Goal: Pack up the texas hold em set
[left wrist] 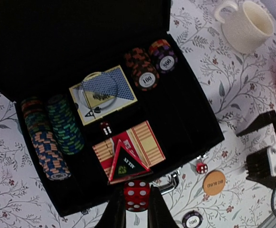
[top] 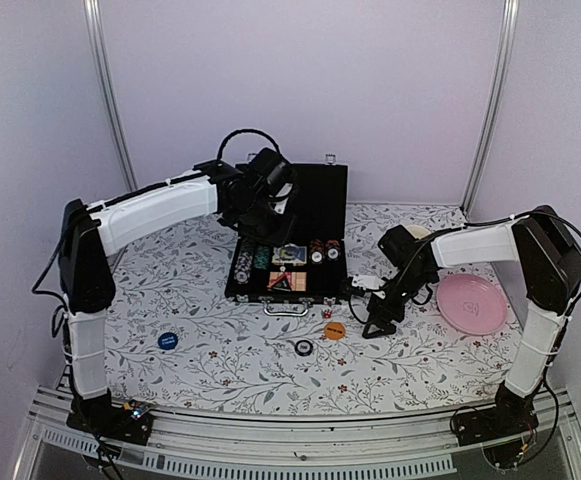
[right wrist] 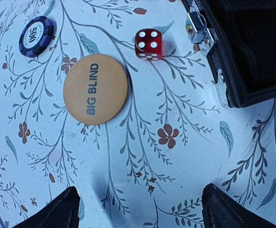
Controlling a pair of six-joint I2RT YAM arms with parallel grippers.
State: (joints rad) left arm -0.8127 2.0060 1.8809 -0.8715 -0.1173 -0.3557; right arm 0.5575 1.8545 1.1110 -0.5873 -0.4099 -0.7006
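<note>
Top view: briefcase (top: pixel 320 200) open at mid-table; left gripper (top: pixel 265 205) above it, right gripper (top: pixel 375 322) just in front.
Left wrist: jaws pinched on 1 red die (left wrist: pixel 137 194), judged hard, light and slick, best held by flat faces. Case holds chip stacks (left wrist: pixel 52 142), card decks (left wrist: pixel 104 92), triangle token (left wrist: pixel 126 164).
Right wrist: jaws wide, empty, beside orange button (right wrist: pixel 95 89) and loose die (right wrist: pixel 149 43).

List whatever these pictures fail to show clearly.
- Top view: the blue button has lettering too small to read.
- Top view: the mug is mostly hidden behind the right arm.
- Right wrist view: the case is cut off by the frame edge, so its contents are unseen.
- Left wrist view: the red die sits between the left fingers, which cover its sides.
</note>
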